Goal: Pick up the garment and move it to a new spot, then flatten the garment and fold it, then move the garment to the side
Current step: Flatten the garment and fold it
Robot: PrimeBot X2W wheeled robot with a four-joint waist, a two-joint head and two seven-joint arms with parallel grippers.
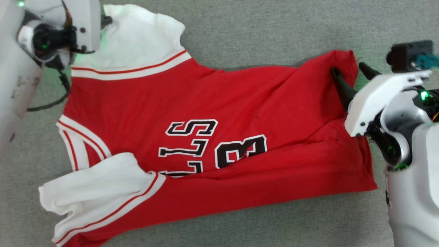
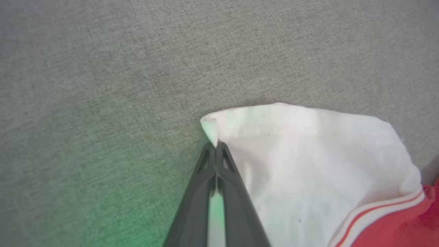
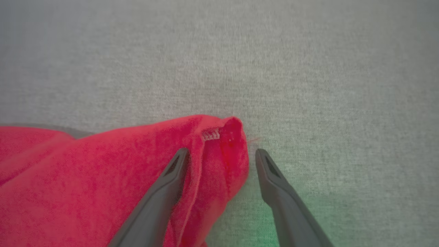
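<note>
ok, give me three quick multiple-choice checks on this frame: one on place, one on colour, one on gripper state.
1. Where does the left gripper hold the garment?
A. white sleeve corner
B. red hem
C. neckline

2. What colour is the cloth between the right gripper fingers?
A. white
B. red
C. striped

3. How do the right gripper's fingers stand?
A. shut on cloth
B. open, astride a cloth corner
C. open, well away from the cloth

Answers:
1 A: the left wrist view shows the fingers pinched together on the sleeve's white tip.
2 B: the right wrist view shows the red hem corner between them.
3 B: the fingers stand apart, one on either side of that corner.
</note>
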